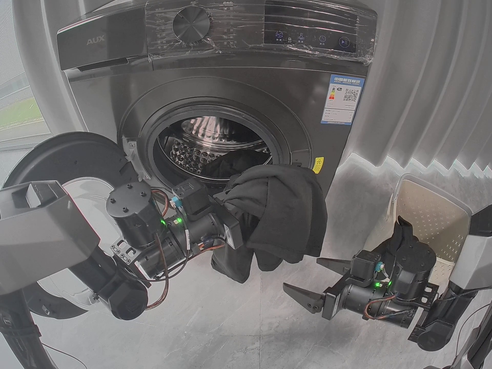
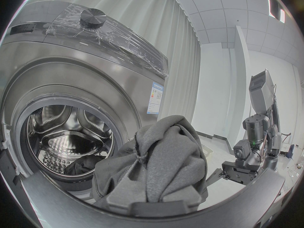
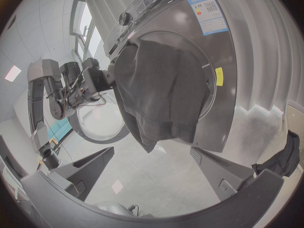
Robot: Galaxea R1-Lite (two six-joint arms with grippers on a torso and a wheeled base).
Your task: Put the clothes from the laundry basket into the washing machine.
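Setting: pale pleated curtain (image 1: 435,78) and grey floor (image 1: 230,324).
Washing machine (image 1: 215,78): door (image 1: 61,155) swung open on our left; a dark item (image 1: 230,164) lies in the drum (image 1: 205,139).
Laundry basket (image 1: 435,216): on our right, holding one dark piece (image 1: 402,234).
Dark garment (image 1: 282,211): draped before the drum opening, off the floor.
Left gripper (image 2: 152,190): we clamp that garment's bunched cloth.
Right gripper (image 1: 302,273): fingers spread, empty, low beside the basket.

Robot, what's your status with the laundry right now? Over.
Left pincer shut on dark garment, at the open washing machine mouth. Right pincer open, empty, near laundry basket; dark clothing draped there. Path to drum unobstructed.
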